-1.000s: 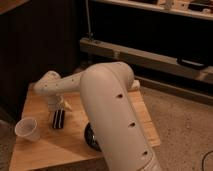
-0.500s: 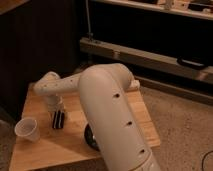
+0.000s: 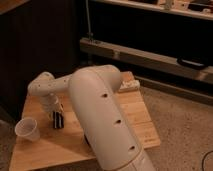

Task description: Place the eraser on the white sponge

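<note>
The eraser (image 3: 59,120), a black oblong block with a pale stripe, lies on the wooden table (image 3: 125,112) near its left side. My gripper (image 3: 56,113) reaches down from the pale wrist and is shut on the eraser's upper end, which still rests on the tabletop. My large white arm (image 3: 102,115) fills the middle of the view and hides much of the table. The white sponge lies at the table's far right corner.
A white paper cup (image 3: 27,129) stands left of the eraser, close to the table's left edge. A dark round thing (image 3: 88,141) peeks out behind the arm. The white sponge lies at the far right corner. Dark shelving stands behind.
The arm has stayed over the eraser, and the fingers have closed onto it. The eraser and the cup have not moved.
</note>
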`<state>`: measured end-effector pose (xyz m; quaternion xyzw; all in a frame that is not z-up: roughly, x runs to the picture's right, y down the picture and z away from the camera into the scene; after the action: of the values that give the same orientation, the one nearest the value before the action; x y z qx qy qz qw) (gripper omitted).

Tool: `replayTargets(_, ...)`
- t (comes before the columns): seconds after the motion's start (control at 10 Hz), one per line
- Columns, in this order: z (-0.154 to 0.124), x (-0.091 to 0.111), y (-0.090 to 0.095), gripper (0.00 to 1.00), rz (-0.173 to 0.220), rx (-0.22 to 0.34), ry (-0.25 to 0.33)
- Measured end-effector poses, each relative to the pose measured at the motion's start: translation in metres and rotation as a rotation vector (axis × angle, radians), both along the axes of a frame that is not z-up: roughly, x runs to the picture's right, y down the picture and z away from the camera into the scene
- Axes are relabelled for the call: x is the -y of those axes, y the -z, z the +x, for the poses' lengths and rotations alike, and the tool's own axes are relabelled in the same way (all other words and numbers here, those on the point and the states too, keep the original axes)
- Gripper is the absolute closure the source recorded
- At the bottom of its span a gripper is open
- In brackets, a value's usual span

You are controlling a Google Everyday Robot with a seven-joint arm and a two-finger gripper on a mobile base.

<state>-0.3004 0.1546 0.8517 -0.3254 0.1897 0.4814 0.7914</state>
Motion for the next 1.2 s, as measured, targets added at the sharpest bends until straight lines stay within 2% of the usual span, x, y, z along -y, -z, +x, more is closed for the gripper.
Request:
replayTargets(0.9, 0.009, 0.004, 0.0, 1.0, -0.006, -0.016, 0.011)
replayTargets(1.0, 0.016, 0.01, 0.003, 1.0, 0.002, -0.002, -0.004)
replayTargets(1.2, 0.049, 0.043, 0.013, 1.0, 0.039, 0.038, -0.042)
